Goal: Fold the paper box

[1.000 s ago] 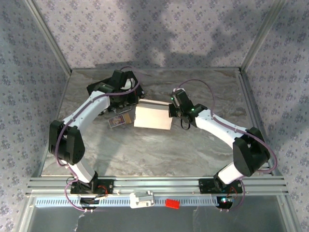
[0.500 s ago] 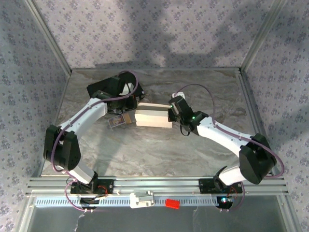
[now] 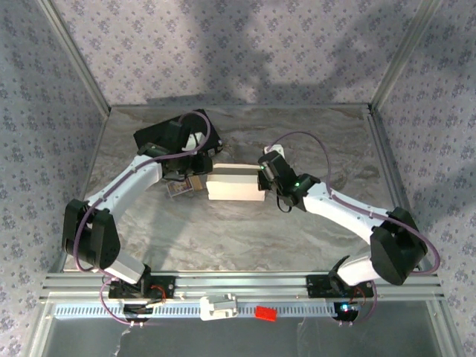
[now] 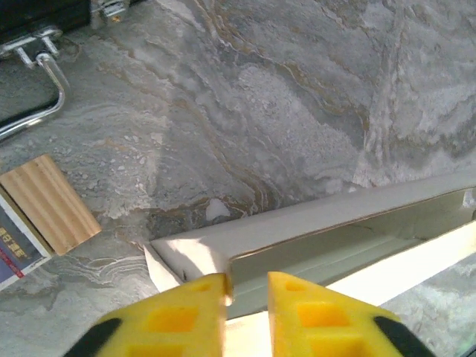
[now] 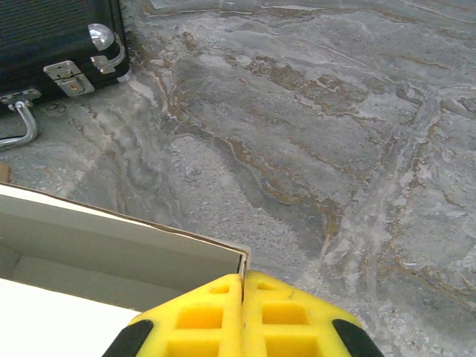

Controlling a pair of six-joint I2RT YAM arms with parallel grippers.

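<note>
The white thin-cardboard paper box (image 3: 236,186) sits half-formed on the middle of the grey marble-patterned table (image 3: 245,238), between the two arms, its long walls raised and its top open. In the right wrist view, the right gripper (image 5: 243,286) has its yellow fingers pressed together on the corner of the box's end wall. In the left wrist view, the left gripper (image 4: 247,288) stands at the opposite corner with its yellow fingers slightly spread, the thin wall edge in the gap. Just left of the box lies a small printed card with a tan ribbed panel (image 4: 48,202). Beyond it rests a black rectangular case with metal latches and handle (image 5: 52,33).
</note>
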